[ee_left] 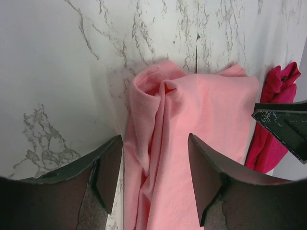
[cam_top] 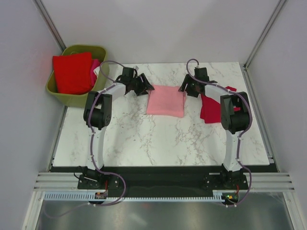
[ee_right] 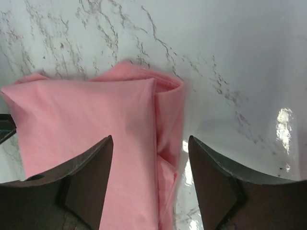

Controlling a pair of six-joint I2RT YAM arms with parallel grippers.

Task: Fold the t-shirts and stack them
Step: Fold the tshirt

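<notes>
Bases of the left arm (cam_top: 97, 143) and right arm (cam_top: 231, 148) sit bolted on the dark strip at the near edge of the table (cam_top: 158, 143). Marble top beyond them: white with grey veins, bare between the two arms up to the cloth. Both arms reach toward the far half and bend inward toward each other. Pink shirt (cam_top: 166, 101): folded to a rough rectangle, flat on the table between the grippers, a little beyond centre. Left gripper (cam_top: 144, 87): at the shirt's far left corner, jaws spread, nothing pinched; its wrist view shows the gripper (ee_left: 154, 143) hanging over the shirt's (ee_left: 201, 110) left edge, where the cloth is bunched into loose rolls and creases. Right gripper (cam_top: 184, 88): at the far right corner, jaws likewise spread wide and empty; in its wrist view the gripper (ee_right: 149, 141) straddles the shirt's (ee_right: 81, 115) right edge, the fold there doubled into a thick lip, smooth cloth to the left of it. Crimson shirt (cam_top: 209, 111): flat on the table just right of the pink shirt, partly hidden under the right arm, so its full outline cannot be told; a small red end shows past the arm. Basket (cam_top: 76, 99): olive green, on the table's far left corner, against the wall. Contents: red shirt (cam_top: 72, 73), draped over the basket's left rim, and hot-pink shirt (cam_top: 94, 69) beside it, mostly covered.
</notes>
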